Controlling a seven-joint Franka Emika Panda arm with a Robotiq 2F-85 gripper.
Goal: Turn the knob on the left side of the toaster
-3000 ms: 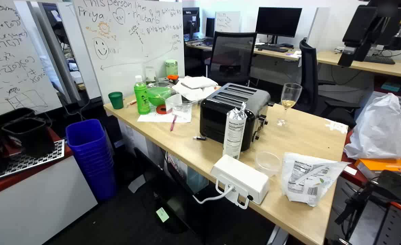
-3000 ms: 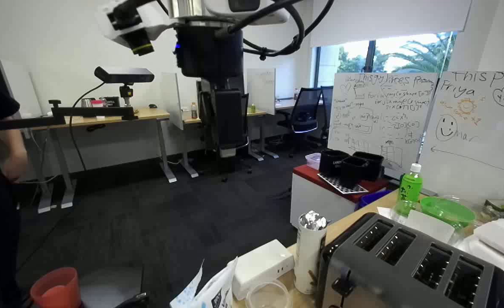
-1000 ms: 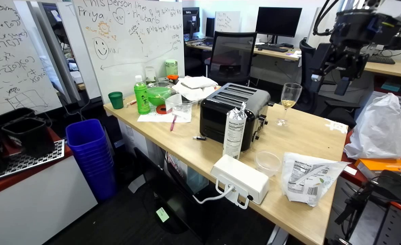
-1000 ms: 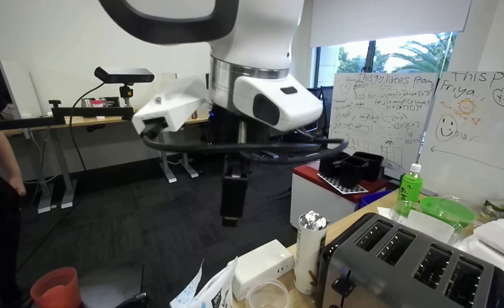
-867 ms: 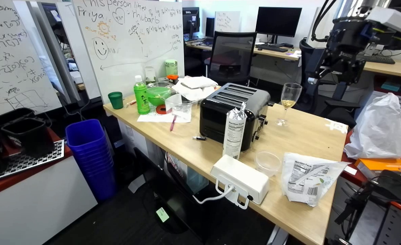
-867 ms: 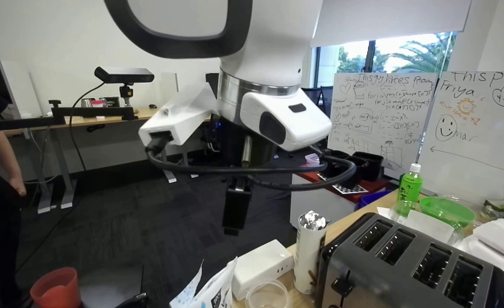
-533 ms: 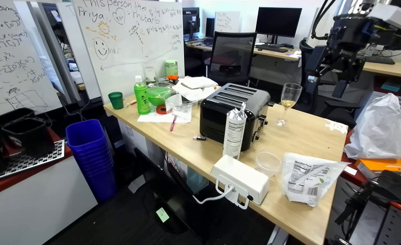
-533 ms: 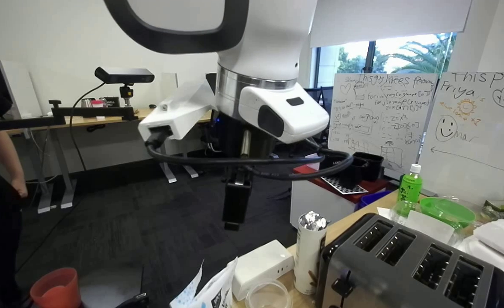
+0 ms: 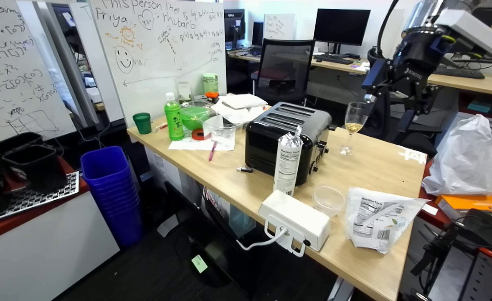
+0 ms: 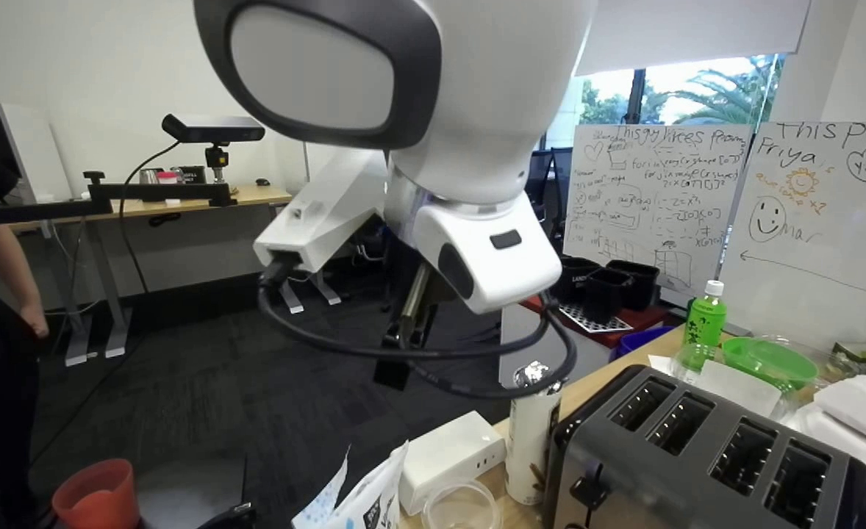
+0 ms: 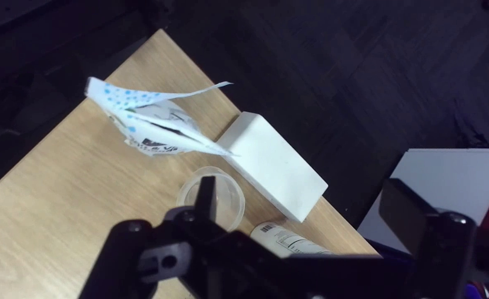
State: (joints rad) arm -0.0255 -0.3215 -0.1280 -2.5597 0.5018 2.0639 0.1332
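The black-and-silver toaster [image 9: 267, 146] stands on the table in an exterior view, and its slotted top shows large in an exterior view [image 10: 698, 463]. Dark knobs and levers [image 9: 322, 146] stick out of its control face. A dark lever [image 10: 589, 491] also shows near the bottom edge of an exterior view. My gripper [image 9: 386, 111] is open and empty, tilted, in the air well off the toaster's control side, near the wine glass in the picture. In the wrist view its fingers [image 11: 300, 189] are wide apart. The toaster is out of the wrist view.
A white-and-dark bottle-like tube [image 9: 287, 167] stands close beside the toaster. A white box [image 9: 296, 217], clear tub [image 9: 328, 200] and white bag [image 9: 381, 219] are near the table edge. A wine glass [image 9: 354, 121] stands on the control side. Bowls and papers [image 9: 239, 106] lie behind.
Over three seconds, the arm has come down and the gripper has moved toward the toaster's control side from the upper right. In the last half second it has tilted more. The toaster has not moved.
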